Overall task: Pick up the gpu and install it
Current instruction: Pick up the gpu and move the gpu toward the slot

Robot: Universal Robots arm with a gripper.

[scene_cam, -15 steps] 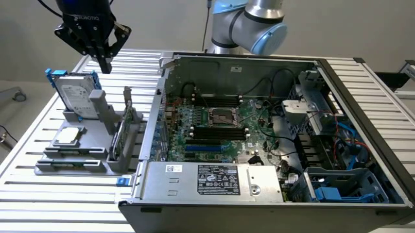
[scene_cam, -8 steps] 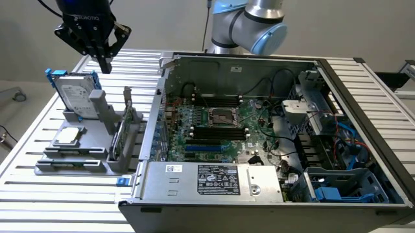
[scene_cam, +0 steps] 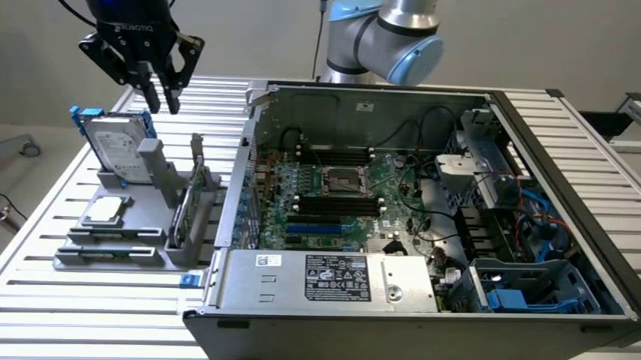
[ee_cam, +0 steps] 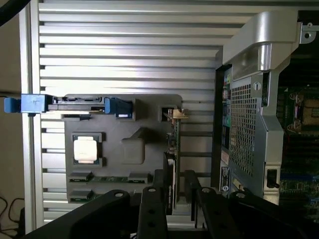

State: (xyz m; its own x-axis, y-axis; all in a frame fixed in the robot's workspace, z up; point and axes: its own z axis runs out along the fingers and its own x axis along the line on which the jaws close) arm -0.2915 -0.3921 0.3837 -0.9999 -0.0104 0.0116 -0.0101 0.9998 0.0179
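The tool (scene_cam: pixel 164 105), fingers spread and empty, hangs at the upper left of the exterior view, while the gpu (scene_cam: pixel 185 206) stands on edge in the grey holder (scene_cam: pixel 110 255) on the desk (scene_cam: pixel 60 300) — below it at left-centre, long axis running up-frame.

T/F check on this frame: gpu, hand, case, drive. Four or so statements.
1. The gpu stands on edge in the grey holder, outside the case. True.
2. The hand grips the gpu. False: it hangs open and empty, above the holder.
3. The case is open, with the motherboard exposed. True.
4. The blue-framed drive sits inside the case. False: it stands in the holder, outside the case.
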